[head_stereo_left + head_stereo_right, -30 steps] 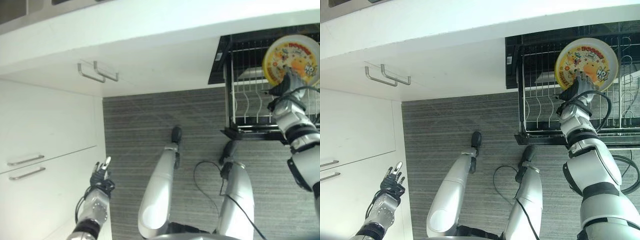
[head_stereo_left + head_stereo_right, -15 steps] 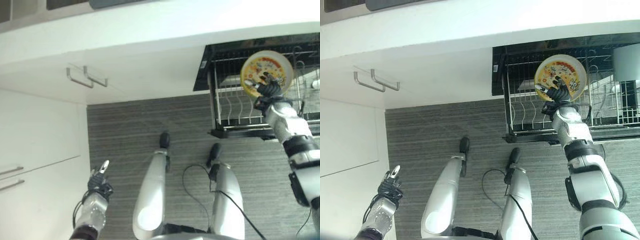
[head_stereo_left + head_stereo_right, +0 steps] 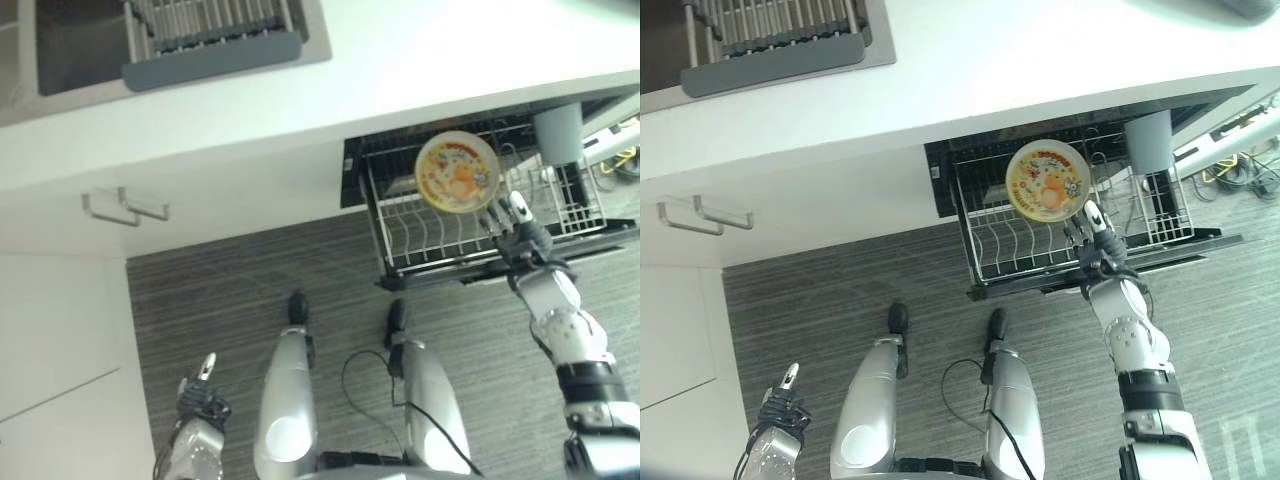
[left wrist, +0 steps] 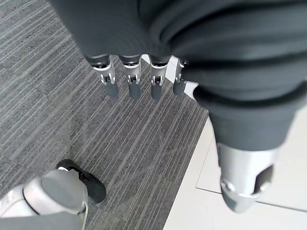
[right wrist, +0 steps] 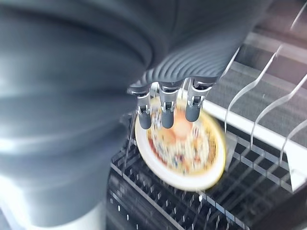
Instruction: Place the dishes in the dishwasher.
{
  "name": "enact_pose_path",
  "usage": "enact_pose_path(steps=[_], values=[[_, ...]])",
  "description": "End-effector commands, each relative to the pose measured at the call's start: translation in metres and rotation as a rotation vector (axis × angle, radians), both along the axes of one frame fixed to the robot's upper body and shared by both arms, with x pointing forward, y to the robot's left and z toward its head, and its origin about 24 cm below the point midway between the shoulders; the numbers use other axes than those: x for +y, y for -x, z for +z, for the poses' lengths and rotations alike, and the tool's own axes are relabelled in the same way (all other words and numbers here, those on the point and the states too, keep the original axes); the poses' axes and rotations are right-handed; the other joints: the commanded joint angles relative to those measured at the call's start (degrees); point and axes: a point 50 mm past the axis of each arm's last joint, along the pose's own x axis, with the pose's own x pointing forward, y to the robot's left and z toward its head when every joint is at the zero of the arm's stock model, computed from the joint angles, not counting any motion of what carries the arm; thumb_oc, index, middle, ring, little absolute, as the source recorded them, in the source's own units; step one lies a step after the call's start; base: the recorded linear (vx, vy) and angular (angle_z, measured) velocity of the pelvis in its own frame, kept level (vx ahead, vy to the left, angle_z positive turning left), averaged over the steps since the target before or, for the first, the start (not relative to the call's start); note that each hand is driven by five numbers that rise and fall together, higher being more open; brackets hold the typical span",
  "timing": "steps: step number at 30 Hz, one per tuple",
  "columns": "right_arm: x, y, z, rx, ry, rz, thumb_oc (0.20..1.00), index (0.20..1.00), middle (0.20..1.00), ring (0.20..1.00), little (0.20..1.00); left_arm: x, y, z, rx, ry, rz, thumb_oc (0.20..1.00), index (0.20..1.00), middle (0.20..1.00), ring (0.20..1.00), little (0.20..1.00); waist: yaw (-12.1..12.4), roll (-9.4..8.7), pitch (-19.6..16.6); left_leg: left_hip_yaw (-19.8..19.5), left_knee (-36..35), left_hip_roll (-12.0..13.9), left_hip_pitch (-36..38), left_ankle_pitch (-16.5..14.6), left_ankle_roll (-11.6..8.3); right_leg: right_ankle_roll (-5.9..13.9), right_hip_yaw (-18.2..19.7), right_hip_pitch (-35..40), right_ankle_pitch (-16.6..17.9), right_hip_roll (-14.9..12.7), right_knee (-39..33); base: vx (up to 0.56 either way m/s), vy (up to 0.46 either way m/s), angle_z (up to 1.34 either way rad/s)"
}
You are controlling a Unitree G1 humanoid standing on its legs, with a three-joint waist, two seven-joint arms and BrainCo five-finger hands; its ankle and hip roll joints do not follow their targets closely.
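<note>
Holding: dishwasher rack (image 3: 1060, 240) carries face-up yellow plate (image 3: 1046, 180), grey cup (image 3: 1149, 141).
Right hand (image 3: 1092, 240): fingers straight, released.
Left hand (image 4: 144, 81): relaxed, empty.

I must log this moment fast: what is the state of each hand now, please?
Left hand: open, fingers straight, holding nothing, low over the floor.
Right hand: open, fingers straight, beside the yellow plate lying face up in the dishwasher rack.
</note>
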Motion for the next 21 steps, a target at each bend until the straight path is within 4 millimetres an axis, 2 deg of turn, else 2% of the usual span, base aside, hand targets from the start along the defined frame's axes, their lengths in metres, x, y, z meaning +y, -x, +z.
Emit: enact_pose_path(steps=[1,2,3,7,9,11,16,18,21], values=[[-0.027,0.016,0.021,-0.125,0.1,-0.188,1.0,1.0,1.0,1.0,1.0,0.022,0.046,-0.005,0.083,-0.079,0.077,1.0,1.0,1.0,1.0,1.0,-1.5,-0.97,-3.6,2.0,-1.6,0.0,1.0,-0.6,1.45,-1.49,-0.3,2.3,-1.7,2.0,-1.1,0.01,-0.047,-0.12],[-0.028,0.016,0.021,-0.125,0.105,-0.197,1.0,1.0,1.0,1.0,1.0,0.022,0.046,-0.005,0.085,-0.078,0.077,1.0,1.0,1.0,1.0,1.0,-1.5,-1.0,-3.6,2.1,-1.7,0.0,1.1,-0.5,1.45,-1.47,-0.3,2.4,-1.7,2.0,-1.2,0.01,-0.031,-0.1],[-0.041,0.028,0.023,-0.136,0.164,-0.301,1.0,1.0,1.0,1.0,1.0,0.021,0.054,-0.007,0.096,-0.077,0.089,1.0,1.0,1.0,1.0,1.0,-2.2,-1.26,-3.9,2.6,-2.3,0.1,1.6,-0.6,1.46,-1.18,-0.2,3.0,-1.3,2.0,-2.2,0.0,-0.017,-0.09],[-0.066,0.052,0.029,-0.14,0.268,-0.553,1.0,1.0,1.0,1.0,1.0,0.019,0.062,-0.011,0.115,-0.073,0.104,1.0,1.0,1.0,1.0,1.0,-3.5,-1.18,-4.3,3.5,-2.8,0.4,2.3,-0.8,1.46,-0.82,0.1,3.7,-0.9,1.9,-3.3,0.0,-0.001,-0.15],[-0.076,0.065,0.025,-0.116,0.287,-0.739,1.0,1.0,1.0,1.0,1.0,0.014,0.061,-0.013,0.113,-0.065,0.108,1.0,1.0,1.0,1.0,1.0,-4.2,-0.46,-4.5,3.9,-2.8,0.3,2.4,-1.0,1.5,-0.71,0.4,3.9,-0.8,1.6,-3.6,-0.02,0.037,-0.17],[-0.08,0.073,0.021,-0.106,0.28,-0.832,1.0,1.0,1.0,1.0,1.0,0.011,0.059,-0.014,0.105,-0.055,0.107,1.0,1.0,1.0,1.0,1.0,-4.5,0.29,-4.3,4.0,-2.6,0.1,2.3,-1.1,1.54,-0.71,0.5,3.9,-0.9,1.3,-3.7,-0.02,0.049,-0.12],[-0.082,0.083,0.002,-0.011,0.299,-1.043,1.0,1.0,1.0,1.0,1.0,-0.002,0.048,-0.016,0.088,-0.036,0.076,1.0,1.0,1.0,1.0,1.0,-4.5,2.27,-3.8,3.9,-1.5,-0.3,1.6,-1.3,1.35,-0.9,-0.1,3.7,-1.3,0.2,-3.2,-0.01,0.007,0.0],[-0.081,0.084,-0.01,0.041,0.272,-1.057,1.0,1.0,1.0,1.0,1.0,-0.005,0.046,-0.017,0.091,-0.035,0.066,1.0,1.0,1.0,1.0,1.0,-4.4,2.6,-3.8,3.8,-1.2,-0.4,1.3,-1.4,1.18,-0.95,-0.4,3.7,-1.3,-0.1,-3.2,-0.01,-0.005,0.02],[-0.079,0.081,-0.04,0.136,0.136,-1.012,1.0,1.0,1.0,1.0,1.0,-0.008,0.042,-0.019,0.096,-0.035,0.044,1.0,1.0,1.0,1.0,1.0,-4.0,3.12,-3.6,3.4,-0.9,-0.6,1.1,-1.3,1.04,-1.11,-0.9,3.9,-1.2,-0.6,-3.4,0.0,-0.019,0.02]])
